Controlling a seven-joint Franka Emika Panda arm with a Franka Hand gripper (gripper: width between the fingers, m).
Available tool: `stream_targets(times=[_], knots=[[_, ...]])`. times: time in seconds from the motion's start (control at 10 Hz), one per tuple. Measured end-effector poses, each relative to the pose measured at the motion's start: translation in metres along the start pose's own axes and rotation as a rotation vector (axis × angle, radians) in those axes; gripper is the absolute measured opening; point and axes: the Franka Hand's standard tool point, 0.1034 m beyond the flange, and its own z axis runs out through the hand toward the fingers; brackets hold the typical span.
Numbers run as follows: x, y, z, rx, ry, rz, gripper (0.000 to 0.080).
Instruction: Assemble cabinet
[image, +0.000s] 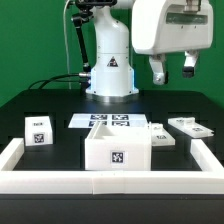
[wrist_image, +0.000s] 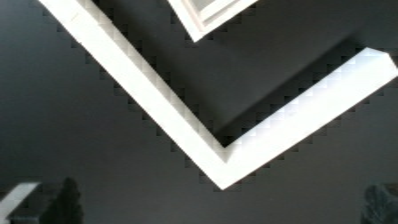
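Observation:
The cabinet body (image: 118, 150), a large white open box with a tag on its front, stands at the front middle of the black table. Two flat white panels (image: 160, 135) (image: 188, 127) with tags lie to its right in the exterior view. My gripper (image: 174, 70) hangs high near the white border's front right corner, open and empty. In the wrist view the gripper (wrist_image: 214, 205) is open, with one dark finger (wrist_image: 45, 205) low at one side and the other at the opposite edge, nothing between them. A corner of the cabinet body (wrist_image: 214, 15) shows at the frame's edge.
A white raised border (image: 12, 152) fences the table; its corner (wrist_image: 143, 90) fills the wrist view. A small white block (image: 38, 128) with two tags stands at the exterior view's left. The marker board (image: 108, 121) lies behind the cabinet. The arm's base (image: 110, 70) stands at the back.

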Motion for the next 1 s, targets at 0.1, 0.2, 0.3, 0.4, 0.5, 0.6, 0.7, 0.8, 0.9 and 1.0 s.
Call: stream_targets(times=[0.1,0.2,0.3,0.4,0.5,0.6,0.7,0.8,0.9,1.0], knots=[[0.0,0.0,0.0,0.0,0.0,0.0,0.0798],[0.0,0.0,0.0,0.0,0.0,0.0,0.0798],[0.0,0.0,0.0,0.0,0.0,0.0,0.0798],[0.0,0.0,0.0,0.0,-0.001,0.0,0.0798],[0.0,0.0,0.001,0.001,-0.001,-0.001,0.0798],[-0.001,-0.001,0.001,-0.001,0.0,-0.016,0.0798],[-0.008,-0.005,0.004,-0.01,0.008,-0.145,0.0798],[-0.018,-0.013,0.01,0.002,-0.005,-0.238,0.0798],[-0.023,-0.016,0.015,0.018,-0.018,-0.309,0.0798],[-0.026,-0.019,0.018,0.03,-0.029,-0.348,0.0798]])
